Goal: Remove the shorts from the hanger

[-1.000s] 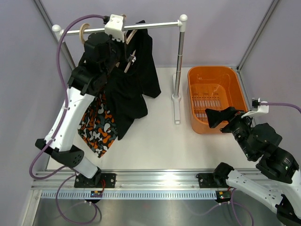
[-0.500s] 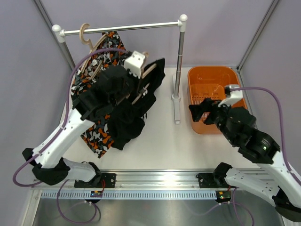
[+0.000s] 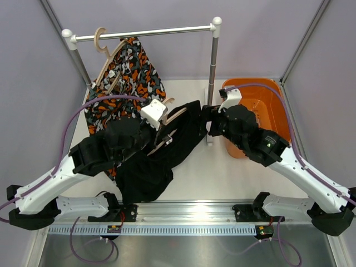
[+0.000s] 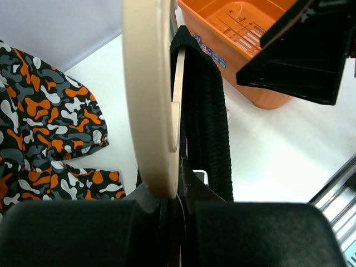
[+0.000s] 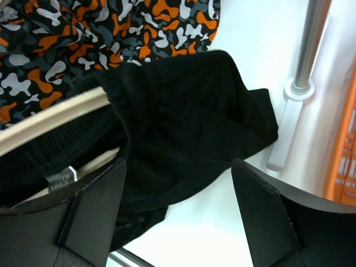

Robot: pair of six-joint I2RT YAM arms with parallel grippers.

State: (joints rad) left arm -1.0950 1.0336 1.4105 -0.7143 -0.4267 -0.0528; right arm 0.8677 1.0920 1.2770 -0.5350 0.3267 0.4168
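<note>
The left gripper [image 4: 172, 207] pinches the hanger [image 4: 146, 83] tight. The right gripper [image 5: 178, 167] gapes wide around the black shorts [image 5: 189, 111]; closing too far left could catch the hanger

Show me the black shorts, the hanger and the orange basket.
black shorts [image 3: 147, 175], top view, on the lower cloth.
hanger [image 4: 146, 94], left wrist view, on its pale arm.
orange basket [image 3: 266, 103], top view, on its bare inside.
</note>
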